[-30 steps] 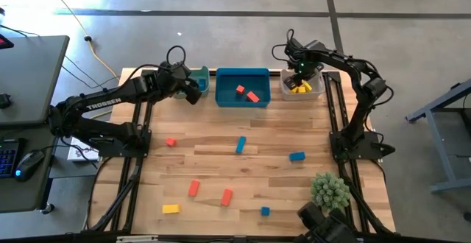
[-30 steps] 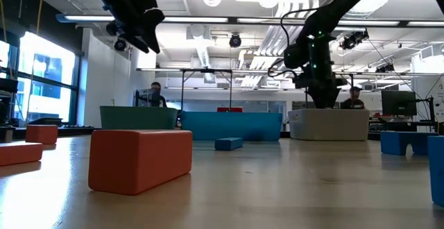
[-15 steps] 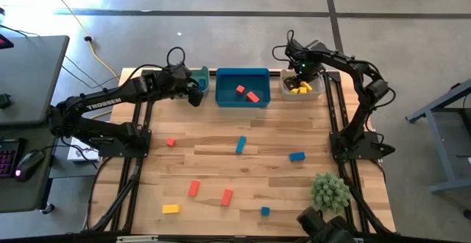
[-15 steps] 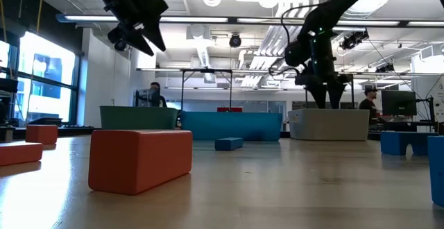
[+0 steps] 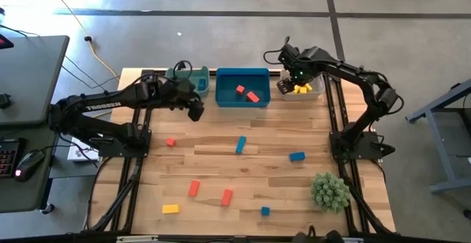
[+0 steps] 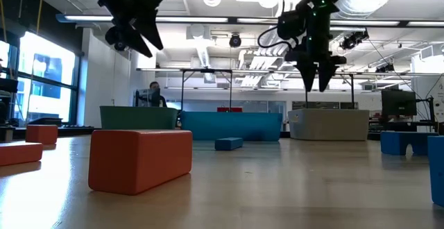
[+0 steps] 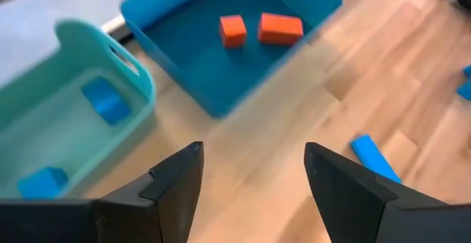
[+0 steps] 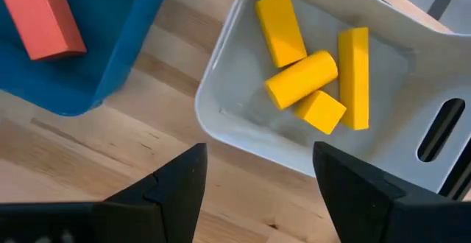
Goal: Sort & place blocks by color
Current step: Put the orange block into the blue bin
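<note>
Small solid blocks [image 8: 302, 79] (four yellow ones in the grey-white bin [image 8: 228, 118]) lie below the right gripper [image 8: 257, 173], both grippers' jaws wide and empty.

Three bins [image 5: 242, 87] and fifteen blocks [image 5: 241, 145]: five red, five yellow, five blue

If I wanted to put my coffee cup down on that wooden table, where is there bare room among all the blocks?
The widest bare wood lies just in front of the blue rectangular bin, between it and the slim blue bar block. The front left corner, beside the yellow block, is free too. It gets crowded near the orange-red bar blocks and the spiky green plant.
</note>
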Available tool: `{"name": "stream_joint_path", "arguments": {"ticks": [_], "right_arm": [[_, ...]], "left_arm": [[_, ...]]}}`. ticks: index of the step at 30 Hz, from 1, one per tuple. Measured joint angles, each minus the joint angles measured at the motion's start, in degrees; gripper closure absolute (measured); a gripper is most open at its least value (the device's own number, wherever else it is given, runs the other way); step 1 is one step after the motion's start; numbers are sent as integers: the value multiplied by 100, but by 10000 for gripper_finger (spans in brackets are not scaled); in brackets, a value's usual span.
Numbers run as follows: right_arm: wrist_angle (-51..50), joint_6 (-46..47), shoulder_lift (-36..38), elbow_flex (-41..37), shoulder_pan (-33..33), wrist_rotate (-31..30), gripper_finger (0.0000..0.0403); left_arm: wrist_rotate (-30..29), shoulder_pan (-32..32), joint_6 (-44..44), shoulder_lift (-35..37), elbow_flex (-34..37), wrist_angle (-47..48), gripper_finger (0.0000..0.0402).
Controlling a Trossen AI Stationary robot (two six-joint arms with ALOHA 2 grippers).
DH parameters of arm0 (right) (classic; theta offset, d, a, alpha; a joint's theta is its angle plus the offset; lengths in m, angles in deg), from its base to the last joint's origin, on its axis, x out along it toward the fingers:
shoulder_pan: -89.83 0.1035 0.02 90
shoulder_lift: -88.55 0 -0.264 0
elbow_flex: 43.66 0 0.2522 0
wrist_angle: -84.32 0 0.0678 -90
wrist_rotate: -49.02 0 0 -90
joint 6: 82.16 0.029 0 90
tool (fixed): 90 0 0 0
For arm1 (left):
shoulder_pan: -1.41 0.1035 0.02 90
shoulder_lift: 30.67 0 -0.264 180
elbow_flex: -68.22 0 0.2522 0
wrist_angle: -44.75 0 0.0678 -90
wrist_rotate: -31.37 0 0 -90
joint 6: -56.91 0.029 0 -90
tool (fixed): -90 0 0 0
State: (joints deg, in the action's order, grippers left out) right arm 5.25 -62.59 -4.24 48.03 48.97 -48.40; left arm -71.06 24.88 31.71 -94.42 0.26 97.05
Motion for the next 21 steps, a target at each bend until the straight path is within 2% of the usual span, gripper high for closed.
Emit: {"name": "stream_joint_path", "arguments": {"ticks": [7,14,21], "right_arm": [[79,-2,2,0,395,-115,167],[126,-302,2,0,635,-50,167],[219,-747,2,0,841,-44,167]], "left_arm": [[-84,-671,-1249,0,0,648,174],[-375,-1521,-2946,0,0,1395,174],[-494,-2422,-4585,-185,0,1564,174]]}}
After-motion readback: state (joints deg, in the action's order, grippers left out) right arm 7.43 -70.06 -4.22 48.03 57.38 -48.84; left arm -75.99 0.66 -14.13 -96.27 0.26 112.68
